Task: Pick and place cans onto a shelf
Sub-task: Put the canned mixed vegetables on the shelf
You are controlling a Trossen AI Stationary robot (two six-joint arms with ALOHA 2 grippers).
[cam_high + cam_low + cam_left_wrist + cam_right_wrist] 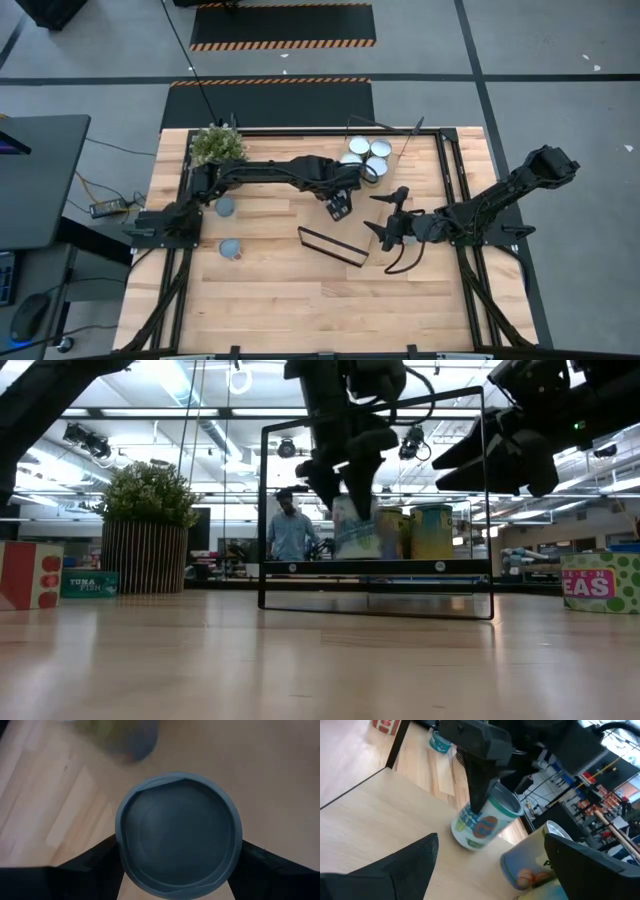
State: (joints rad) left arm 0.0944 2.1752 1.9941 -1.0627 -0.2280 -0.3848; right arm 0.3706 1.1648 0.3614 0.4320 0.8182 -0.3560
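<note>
The left gripper [340, 205] stood clamped on a can [485, 822] — one finger [85, 867] on each side of the tin's round lid, seen straight down past the wrist. From the other arm's wrist the can hung pinched near its rim and tipped, its axis leaning rather than upright, its bottom close over the wood though I could not tell whether it touched. Level with the table, this can [352, 528] sat directly under the claw, within the shelf's black wire frame [375, 505].

Just beyond the claw, toward the table's far edge, stood a cluster of cans [366, 155], tops up and touching one another; the held tin was just beside them. That was the relation the next move seemed to turn on: the can needed bringing upright and setting down beside its neighbours without knocking them.

The right gripper [385, 215] waited with its fingers spread apart and nothing between them, near the left claw and pointing toward it.

On the near side of the left arm, two more cans [225, 207] stood on the tabletop [300, 290] — nearer the left arm than the right. A potted plant [218, 145] stood at the far left corner.
</note>
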